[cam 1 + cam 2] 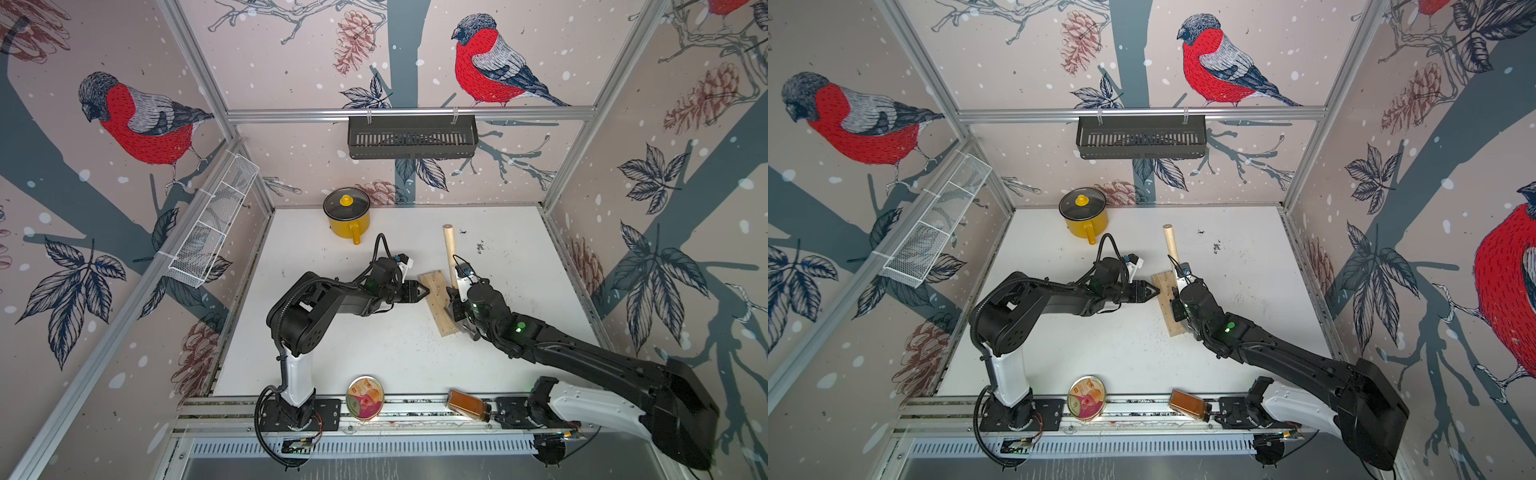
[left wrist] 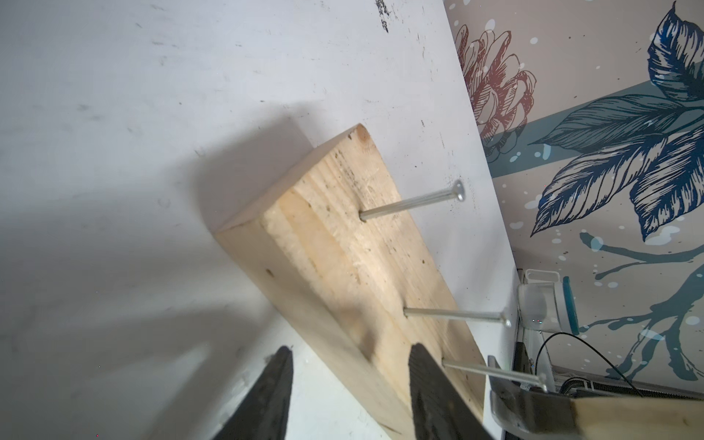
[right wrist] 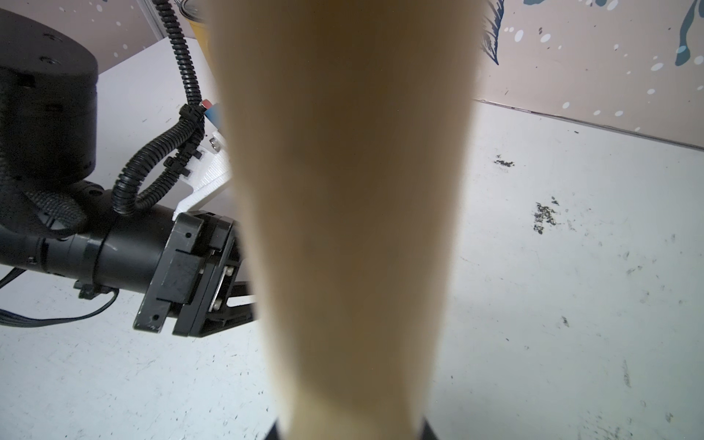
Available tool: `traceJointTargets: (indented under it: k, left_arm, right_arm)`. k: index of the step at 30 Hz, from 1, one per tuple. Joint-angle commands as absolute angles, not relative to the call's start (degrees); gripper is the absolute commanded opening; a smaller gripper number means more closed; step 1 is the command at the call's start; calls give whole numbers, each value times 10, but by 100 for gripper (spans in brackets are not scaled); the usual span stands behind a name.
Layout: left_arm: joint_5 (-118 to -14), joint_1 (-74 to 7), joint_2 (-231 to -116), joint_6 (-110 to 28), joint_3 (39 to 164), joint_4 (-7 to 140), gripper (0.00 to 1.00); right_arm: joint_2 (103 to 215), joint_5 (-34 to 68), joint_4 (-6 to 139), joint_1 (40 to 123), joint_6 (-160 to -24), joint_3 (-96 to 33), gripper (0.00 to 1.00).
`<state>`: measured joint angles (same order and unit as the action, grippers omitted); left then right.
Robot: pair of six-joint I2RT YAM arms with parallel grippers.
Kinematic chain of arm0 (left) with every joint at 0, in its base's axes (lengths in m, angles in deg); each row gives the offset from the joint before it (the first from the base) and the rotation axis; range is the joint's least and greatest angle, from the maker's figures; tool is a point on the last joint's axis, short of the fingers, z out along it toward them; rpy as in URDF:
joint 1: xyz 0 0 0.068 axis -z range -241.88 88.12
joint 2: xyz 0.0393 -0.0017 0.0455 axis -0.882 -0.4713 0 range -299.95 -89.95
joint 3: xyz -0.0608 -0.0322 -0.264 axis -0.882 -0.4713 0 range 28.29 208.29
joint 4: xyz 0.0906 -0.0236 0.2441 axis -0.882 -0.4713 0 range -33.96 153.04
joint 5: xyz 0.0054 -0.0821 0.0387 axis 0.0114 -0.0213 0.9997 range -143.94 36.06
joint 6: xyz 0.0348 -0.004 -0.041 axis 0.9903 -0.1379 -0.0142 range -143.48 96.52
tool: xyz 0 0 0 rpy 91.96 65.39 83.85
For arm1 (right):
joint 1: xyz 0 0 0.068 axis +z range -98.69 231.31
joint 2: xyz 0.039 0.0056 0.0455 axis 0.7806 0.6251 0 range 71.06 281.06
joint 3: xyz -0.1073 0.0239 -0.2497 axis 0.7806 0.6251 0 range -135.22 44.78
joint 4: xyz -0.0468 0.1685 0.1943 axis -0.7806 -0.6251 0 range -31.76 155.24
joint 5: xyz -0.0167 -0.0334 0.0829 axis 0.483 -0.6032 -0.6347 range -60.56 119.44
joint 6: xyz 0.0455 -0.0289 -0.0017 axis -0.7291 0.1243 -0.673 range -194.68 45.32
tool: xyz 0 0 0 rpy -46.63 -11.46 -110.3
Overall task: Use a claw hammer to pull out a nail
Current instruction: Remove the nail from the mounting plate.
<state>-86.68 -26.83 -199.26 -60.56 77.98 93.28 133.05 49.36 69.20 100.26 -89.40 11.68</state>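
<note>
A pale wooden block (image 1: 436, 297) (image 2: 343, 247) lies on the white table with three nails standing out of its top face. The claw hammer (image 1: 449, 245) (image 1: 1170, 243) points its wooden handle (image 3: 343, 190) toward the back wall. My right gripper (image 1: 456, 291) (image 3: 352, 434) is shut on that handle. The grey steel head (image 2: 525, 407) sits against the nail (image 2: 495, 371) nearest my left gripper; whether the claw straddles it I cannot tell. My left gripper (image 1: 424, 289) (image 2: 350, 346) stands open at the block's left edge, one finger (image 2: 426, 381) over the top face, the other beside it.
A yellow lidded pot (image 1: 347, 218) stands at the back left. A round tin (image 1: 365, 397) and a brown bottle (image 1: 467, 405) lie on the front rail. A black basket (image 1: 411, 137) hangs on the back wall, a white wire basket (image 1: 212, 224) on the left wall.
</note>
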Motion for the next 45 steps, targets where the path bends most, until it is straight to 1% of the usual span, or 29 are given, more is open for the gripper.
traceJointTargets:
  k: [1, 12, 25, 31, 39, 45]
  left_arm:
    - [-870, -268, -1995, -601, 782, 935, 50]
    - [-876, -267, -1995, -604, 782, 938, 50]
    - [-879, -267, -2006, -611, 786, 937, 50]
    - [-877, -268, -2004, -612, 785, 934, 50]
    - [-875, -268, -2006, -614, 786, 932, 50]
    - [-876, -268, -2003, -614, 785, 934, 50]
  right_arm:
    - [1335, 508, 757, 1001, -881, 114, 1]
    - [1366, 505, 795, 988, -860, 105, 1]
    - [1373, 480, 846, 982, -841, 123, 1]
    - [1363, 479, 870, 981, -838, 149, 2]
    - [1313, 470, 937, 980, -847, 214, 1]
    - [1308, 472, 983, 976, -844, 232, 1]
